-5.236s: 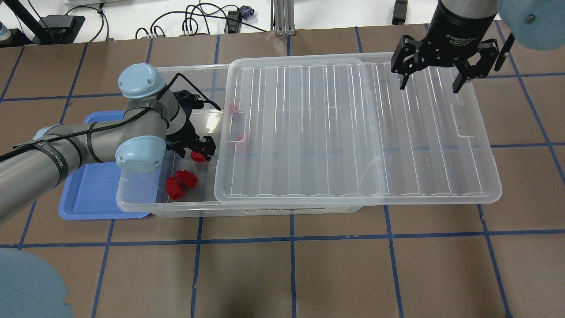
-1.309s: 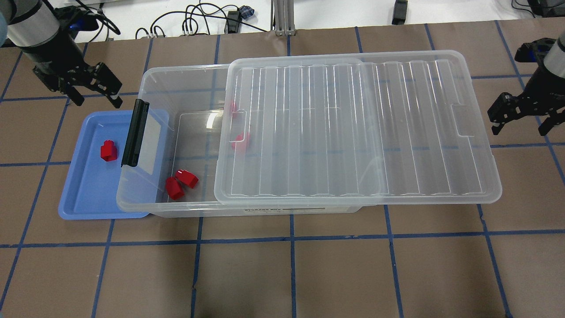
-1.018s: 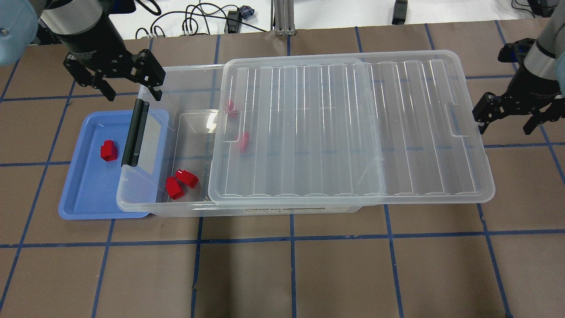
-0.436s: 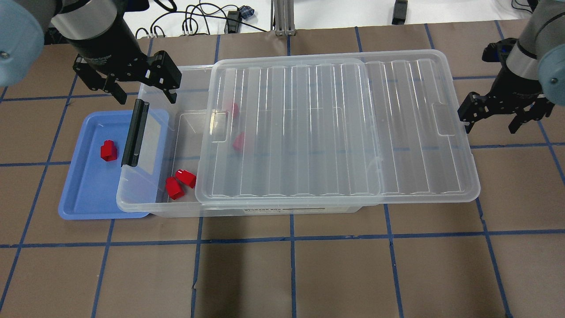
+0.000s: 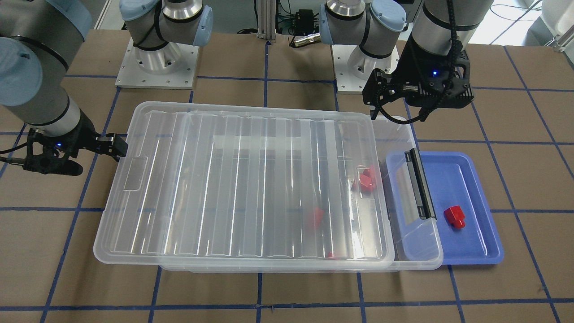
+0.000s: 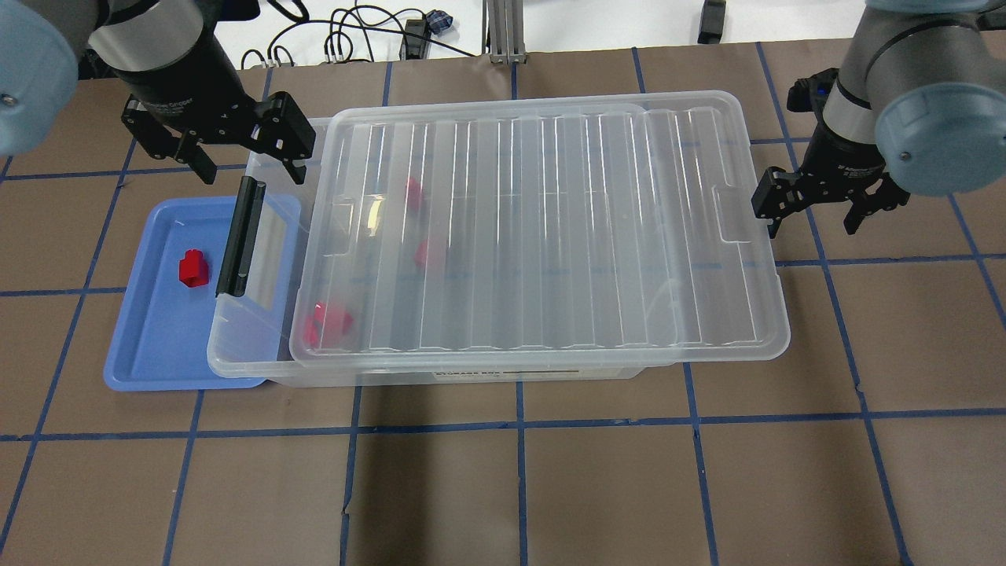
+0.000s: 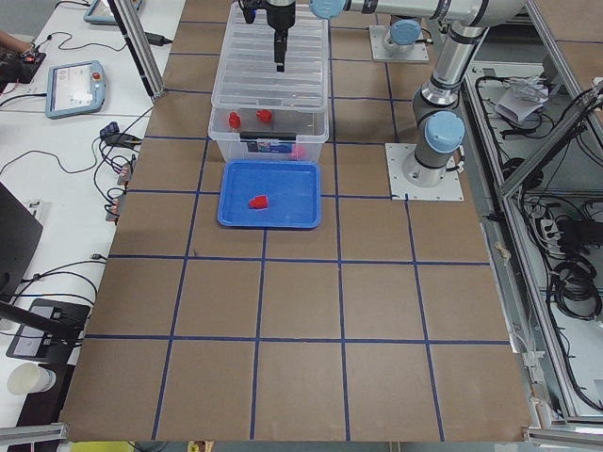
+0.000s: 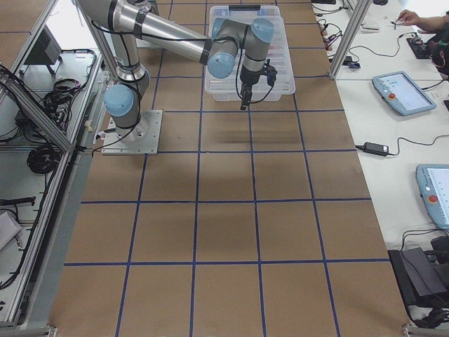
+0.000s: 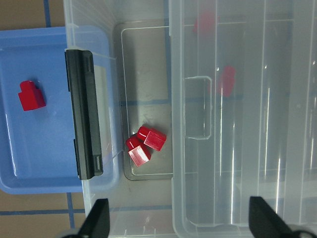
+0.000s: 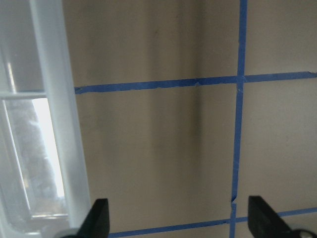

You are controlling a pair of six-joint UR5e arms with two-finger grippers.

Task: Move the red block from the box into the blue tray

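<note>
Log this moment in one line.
red block: in tray | lid: covers most of box | left end effector: open, over box's tray-side end | right end effector: open, at lid's other end

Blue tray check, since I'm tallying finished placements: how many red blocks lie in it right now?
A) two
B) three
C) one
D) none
C: a single red block lies on the floor of the blue tray, while the other red blocks sit inside the box.
</note>
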